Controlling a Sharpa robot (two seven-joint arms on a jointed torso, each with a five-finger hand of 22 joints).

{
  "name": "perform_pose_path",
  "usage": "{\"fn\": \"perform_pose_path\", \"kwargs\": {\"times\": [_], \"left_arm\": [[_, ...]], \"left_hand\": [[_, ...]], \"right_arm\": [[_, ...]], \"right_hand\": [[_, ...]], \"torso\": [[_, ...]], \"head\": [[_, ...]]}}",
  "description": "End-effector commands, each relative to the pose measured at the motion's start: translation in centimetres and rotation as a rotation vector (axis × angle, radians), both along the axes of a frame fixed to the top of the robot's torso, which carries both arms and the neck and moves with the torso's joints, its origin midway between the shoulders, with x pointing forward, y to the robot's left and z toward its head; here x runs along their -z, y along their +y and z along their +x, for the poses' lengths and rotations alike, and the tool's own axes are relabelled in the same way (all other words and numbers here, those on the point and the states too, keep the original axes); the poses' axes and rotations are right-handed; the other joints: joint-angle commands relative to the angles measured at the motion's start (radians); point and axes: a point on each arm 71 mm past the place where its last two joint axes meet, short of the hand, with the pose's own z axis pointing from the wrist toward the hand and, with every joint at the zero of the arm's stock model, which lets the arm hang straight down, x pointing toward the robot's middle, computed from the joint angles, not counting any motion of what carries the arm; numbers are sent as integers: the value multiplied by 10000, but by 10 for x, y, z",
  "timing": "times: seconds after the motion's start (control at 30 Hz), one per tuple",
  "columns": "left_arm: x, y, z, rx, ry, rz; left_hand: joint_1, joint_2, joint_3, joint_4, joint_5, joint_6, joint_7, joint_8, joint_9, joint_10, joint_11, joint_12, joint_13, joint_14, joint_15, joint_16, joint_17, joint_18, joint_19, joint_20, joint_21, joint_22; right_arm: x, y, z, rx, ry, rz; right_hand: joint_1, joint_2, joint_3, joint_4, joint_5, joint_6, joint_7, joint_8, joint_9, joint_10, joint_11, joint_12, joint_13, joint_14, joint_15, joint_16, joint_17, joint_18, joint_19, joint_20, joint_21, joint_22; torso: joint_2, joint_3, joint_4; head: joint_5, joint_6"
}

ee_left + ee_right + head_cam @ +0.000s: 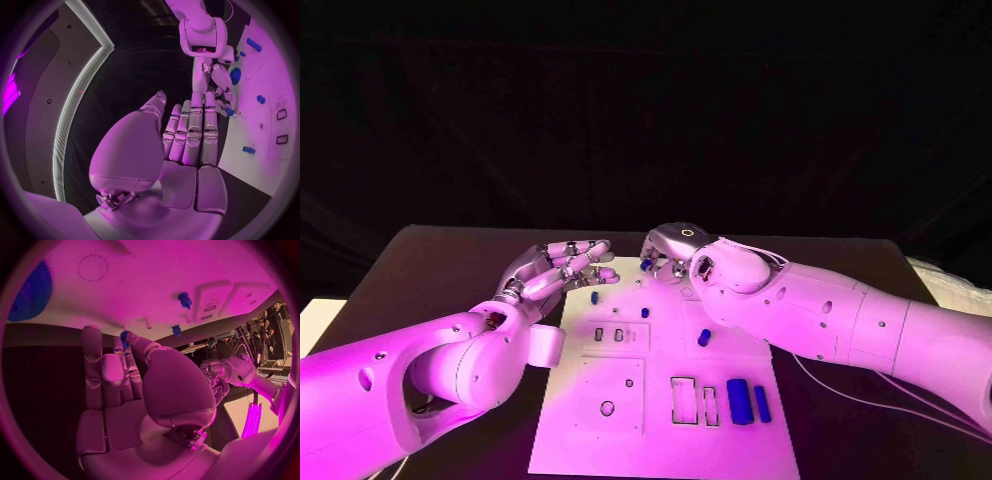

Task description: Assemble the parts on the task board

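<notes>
**Task board under both hands at its far end**

Task board, the white plate, lies in the middle of the black table, its long side running away from the robot. Near its front right corner two blue cylinders lie side by side, just beside two rectangular slots. Further up, a small blue part lies tilted near the board's right edge, and another small blue piece sits near the far left part of the board, close to the left hand's fingers. Two small recessed sockets sit left of the board's middle.

Right hand hovers over the board's far edge, palm down. In the right wrist view its fingers curl in toward the thumb, and a small blue part shows at the fingertips; whether thumb and finger actually pinch it I cannot tell. That view also shows a blue peg standing in the board and a round blue toothed piece at the rim.

Left hand rests over the board's far left corner with fingers extended and apart, grasping nothing; the left wrist view shows its fingers lying straight beside the board edge, the right hand's fingertips just beyond them.
</notes>
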Motion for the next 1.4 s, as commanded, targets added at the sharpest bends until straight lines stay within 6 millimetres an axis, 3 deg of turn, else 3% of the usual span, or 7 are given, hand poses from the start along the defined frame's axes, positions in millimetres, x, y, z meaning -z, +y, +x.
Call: {"fn": "perform_pose_path", "kwargs": {"times": [0.03, 0.3, 0.5, 1.0, 1.17, 1.27, 1.4], "left_arm": [[-2, -3, -1, 255, -104, -96], [-2, -4, -1, 271, -99, -99], [-2, -3, -1, 256, -88, -86], [-2, 2, 0, 158, -53, -27], [-1, 4, 0, 130, -51, -16], [-1, 6, 1, 110, -47, -6], [-1, 6, 1, 104, -41, -2]], "left_hand": [[40, 95, 2, -67, -52, 8, 61, -67, -9, 13, 75, -69, -5, 69, 1, -62, 9, 121, 102, 2, 42, -16], [40, 95, 2, -67, -52, 8, 61, -67, -9, 13, 75, -69, -5, 69, 1, -62, 9, 121, 102, 2, 42, -16], [40, 95, 2, -67, -52, 8, 61, -67, -9, 13, 75, -69, -5, 69, 1, -62, 9, 121, 102, 2, 42, -16], [92, 77, 15, -152, -54, -10, 72, -104, -9, 2, 83, -124, -7, 69, 3, -96, 37, 119, 110, -2, 36, -30], [103, 72, 17, -167, -53, -9, 72, -107, -9, 4, 83, -130, -7, 69, 3, -101, 42, 119, 111, -3, 35, -32], [103, 72, 17, -167, -53, -9, 72, -107, -9, 4, 83, -130, -7, 69, 3, -101, 42, 119, 111, -3, 35, -32], [123, 69, 24, -194, -53, -6, 73, -113, -7, 10, 82, -140, -5, 72, 1, -109, 50, 119, 114, -5, 34, -35]], "right_arm": [[3, 2, 0, 24, 13, -344], [4, 5, 1, 23, 84, -416], [3, 4, 2, 90, -105, -187], [-4, -23, -14, 249, -296, 340], [-10, -55, -25, 796, 321, 753], [-13, -79, -30, 1405, 1068, 1067], [-12, -103, -31, 2131, 1744, 995]], "right_hand": [[-16, -102, 31, -1, -16, 59, 23, 28, 3, -11, -5, -41, -16, 302, -26, 34, -3, -11, -42, 6, 56, 24], [-156, -285, -51, 98, -21, -143, 66, -3, -43, -243, 59, -47, -23, 272, 35, 61, -17, -6, -134, 58, 81, 1], [-182, -633, -197, 140, -11, -1152, 126, -17, -132, -1313, 274, -43, -26, 163, 217, -127, -328, 30, -352, 227, -37, -228], [-86, -600, -264, 204, 100, -1216, 144, 25, -85, -968, 196, 189, 45, 208, 163, 53, -138, 24, -264, 273, 197, 14], [-388, -880, -434, 454, 187, -1369, 161, -6, -109, 311, -28, 667, 262, 483, -26, 1061, 1226, -218, 384, 184, 1192, 1481], [-915, -1238, -1023, 880, 651, -1565, 37, 31, -96, 1752, -273, 1421, 760, 679, -222, 1977, 2504, -475, 1081, 32, 2268, 3105], [-978, -1380, -2130, 1290, 1139, -1454, -85, 86, -56, 2526, -437, 3498, 2890, 749, -396, 2690, 3483, -725, 1608, -179, 3280, 4605]], "torso": [[4, -5, -2], [10, -8, 6], [14, -7, -11], [-7, 2, -57], [-53, 10, -174], [-82, 8, -237], [-113, -1, -295]], "head": [[3, -12], [36, -39], [58, -43], [62, -39], [68, -66], [70, -83], [26, -90]]}}
